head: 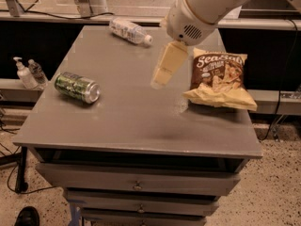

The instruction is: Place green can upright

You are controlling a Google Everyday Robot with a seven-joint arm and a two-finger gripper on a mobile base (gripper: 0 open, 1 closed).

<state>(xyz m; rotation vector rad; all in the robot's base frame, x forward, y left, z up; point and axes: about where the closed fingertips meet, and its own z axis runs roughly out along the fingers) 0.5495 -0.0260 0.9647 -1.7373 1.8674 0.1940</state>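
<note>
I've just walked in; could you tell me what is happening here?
The robot's cream hand hovers above the middle of the grey metal table, apart from the green aluminium can, which lies on its side near the left edge, not yet upright. A brown crisp bag lies to the right, a clear plastic bottle at the back.
</note>
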